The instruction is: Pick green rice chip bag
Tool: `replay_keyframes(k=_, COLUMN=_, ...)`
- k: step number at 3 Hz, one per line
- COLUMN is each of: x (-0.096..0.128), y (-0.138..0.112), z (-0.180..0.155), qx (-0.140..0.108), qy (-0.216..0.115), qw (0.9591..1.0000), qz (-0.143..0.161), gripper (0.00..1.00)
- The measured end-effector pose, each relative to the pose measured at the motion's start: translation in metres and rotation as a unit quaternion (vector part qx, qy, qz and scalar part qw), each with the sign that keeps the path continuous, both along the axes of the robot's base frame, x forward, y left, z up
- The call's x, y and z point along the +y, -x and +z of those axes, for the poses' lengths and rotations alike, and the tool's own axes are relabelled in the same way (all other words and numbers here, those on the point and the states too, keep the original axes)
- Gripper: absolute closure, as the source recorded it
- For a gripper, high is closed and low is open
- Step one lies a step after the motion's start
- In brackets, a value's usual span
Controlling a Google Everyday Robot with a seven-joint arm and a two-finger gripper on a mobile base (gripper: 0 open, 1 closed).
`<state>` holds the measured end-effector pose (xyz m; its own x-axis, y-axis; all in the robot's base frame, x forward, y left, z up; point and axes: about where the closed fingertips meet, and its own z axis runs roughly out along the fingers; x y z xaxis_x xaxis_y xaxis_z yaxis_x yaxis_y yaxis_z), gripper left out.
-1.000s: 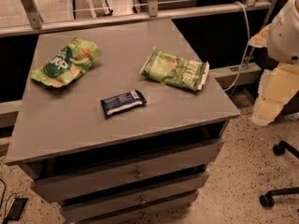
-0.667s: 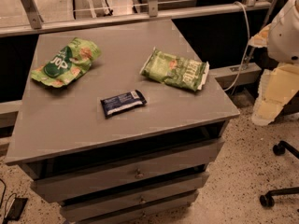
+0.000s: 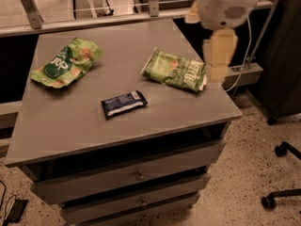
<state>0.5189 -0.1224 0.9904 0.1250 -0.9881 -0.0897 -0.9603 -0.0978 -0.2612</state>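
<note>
Swung in from the right edge of the view, the arm [image 3: 225, 4] now hangs by the middle of the table's right edge, while both bags and the bar lie where they lay a second ago. Its gripper [image 3: 218, 60] is the cream, blocky piece under the white rounded joint; it shows as one blurred slab, so I cannot tell whether it is spread or pressed together. It holds nothing that can be seen.

Just beside it in the view lies the paler bag [image 3: 175, 69], a flattish crinkled rectangle with a white edge at its right end. Its white block letters run sideways and seem to read "ETTLE". Whether the gripper touches this bag cannot be told.

Nearer the front, about mid-table, is the bar [image 3: 123, 103], a small dark blue glossy wrapper with a pale patch; its print is too small to read.

Well apart from the gripper, at the far left of the top, lies the green rice chip bag [image 3: 66, 62]. It is bright green, crumpled and puffy, with a dark green oval bearing white letters that look like "OP".

All three lie on the table [image 3: 70, 126], a matte grey slab over grey drawers [image 3: 139, 175] with small knobs.
</note>
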Motion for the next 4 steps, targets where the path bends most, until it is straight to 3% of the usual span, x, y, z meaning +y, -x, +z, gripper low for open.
replay_keyframes(k=1, x=0.093, y=-0.038, z=0.007, qx=-0.019, qy=0.020, qw=0.9901, qz=0.137, gripper=0.00)
replay_keyframes(k=2, x=0.142, y=-0.047, z=0.015, qx=-0.044, qy=0.007, qw=0.9826, qz=0.180, gripper=0.00)
replay_keyframes(k=3, x=0.142, y=-0.047, z=0.015, qx=-0.044, qy=0.007, qw=0.9826, qz=0.180, gripper=0.00)
replay_keyframes(k=4, x=0.155, y=-0.066, z=0.016, qx=-0.055, qy=-0.004, qw=0.9765, qz=0.208, gripper=0.00)
